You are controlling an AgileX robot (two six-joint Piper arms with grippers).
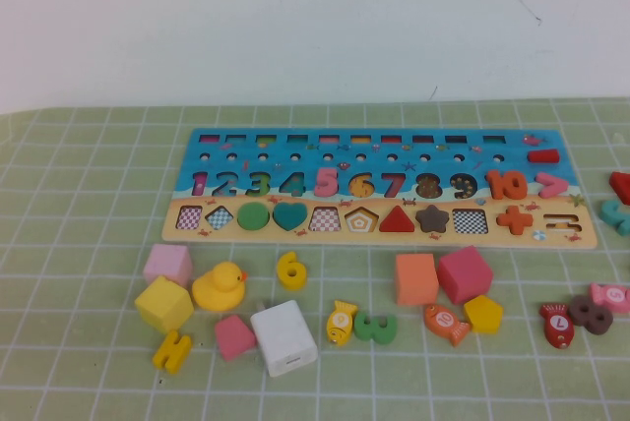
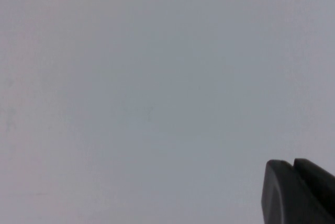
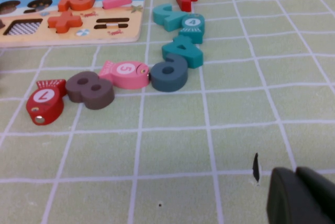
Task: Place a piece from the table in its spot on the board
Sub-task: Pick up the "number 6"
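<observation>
Small, bright yellow, chunky: the numeral "6" piece [image 1: 291, 270] lying flat on the green gridded table [image 1: 79, 185], just below the board [image 1: 384, 195] and clear of its tan lower edge. Nearest neighbours a yellow duck [image 1: 219, 287] to one side, a white block [image 1: 283, 337] and a yellow-orange fish [image 1: 341, 323] nearer the robot (none touching the piece). Open cloth directly around the numeral, with a wider bare gap toward the orange cube [image 1: 416, 278].

Left gripper [image 2: 301, 192] seen only in its wrist view, facing a blank grey surface, far from the piece; fingers close together, nothing between them, grip state impossible to tell.

Right gripper [image 3: 303, 195] low over bare cloth, beyond the board's right end, a red fish [image 3: 46, 103], brown "8" [image 3: 90, 89] and pink fish [image 3: 125, 74] ahead of it; opening likewise impossible to tell, nothing seen held.
</observation>
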